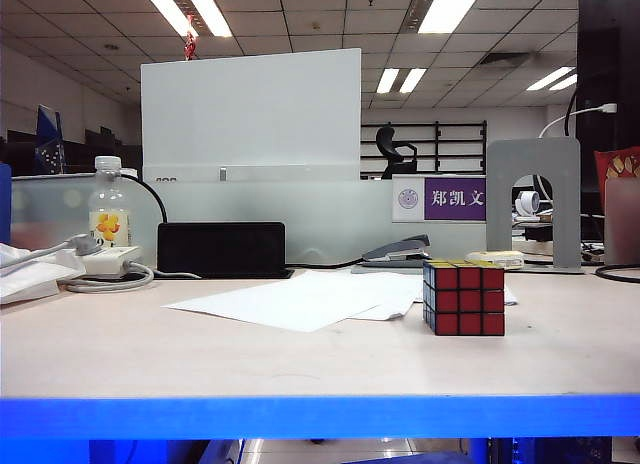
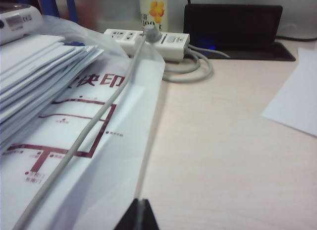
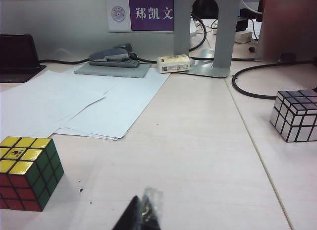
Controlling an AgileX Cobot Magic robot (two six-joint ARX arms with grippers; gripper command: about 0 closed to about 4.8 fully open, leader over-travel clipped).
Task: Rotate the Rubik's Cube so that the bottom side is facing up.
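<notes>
Left gripper (image 2: 138,216): dark tips pressed together, empty, cut off at frame edge, beside a glossy plastic sleeve of printed papers (image 2: 74,136).
Right gripper (image 3: 141,215): clenched on nothing, mostly cropped.
Rubik's Cube (image 3: 28,171): glossy stickers, black frame, yellow up, on pale matte table (image 1: 300,359) near loose paper sheets (image 1: 300,299).
Silvery mirror cube (image 3: 296,114): seen in right wrist view only.

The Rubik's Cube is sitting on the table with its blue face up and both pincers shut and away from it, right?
Not quite: the Rubik's Cube has its yellow face up, as the right wrist view shows. The rest holds: it sits on the table, and the left pincer and right pincer are shut and away from it.
</notes>
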